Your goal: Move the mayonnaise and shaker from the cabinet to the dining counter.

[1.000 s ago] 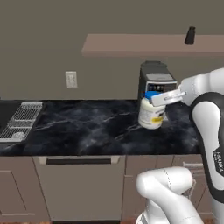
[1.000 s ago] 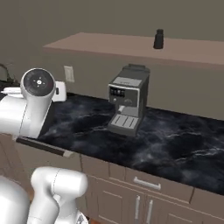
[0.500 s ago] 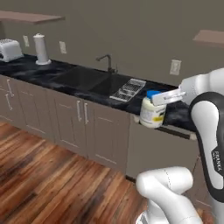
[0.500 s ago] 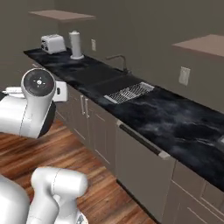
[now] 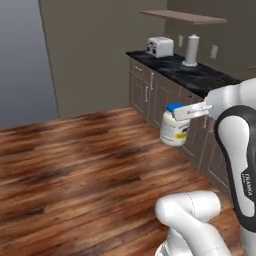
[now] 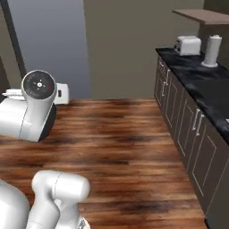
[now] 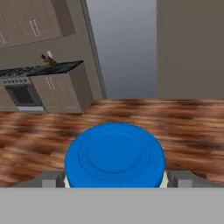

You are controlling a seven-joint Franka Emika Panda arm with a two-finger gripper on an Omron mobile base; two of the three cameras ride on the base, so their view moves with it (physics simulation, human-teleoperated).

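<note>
The mayonnaise (image 5: 173, 129), a white jar with a blue lid and pale label, hangs in the air over the wood floor, beside the base units. My gripper (image 5: 176, 111) is shut on it just under the lid. In the hand view the blue lid of the mayonnaise (image 7: 114, 155) sits between my two fingertips (image 7: 50, 179), with the gripper (image 7: 114, 180) around it. A stretch of another tan shelf, not the cabinet, runs along the right-hand wall. The shaker and the dining counter are out of view.
A black marble worktop (image 5: 187, 71) on taupe base units carries a toaster (image 5: 160, 46) and a white cylinder (image 5: 191, 50). Wood floor (image 5: 75, 165) spreads wide to the left. The hand view shows another dark counter (image 7: 43, 69) with an oven below it, far off.
Both base views have swung round as the base turned: coffee machine, then most of the sink, passed out of frame, and floor with the toaster corner came in. The jar stays in the gripper.
</note>
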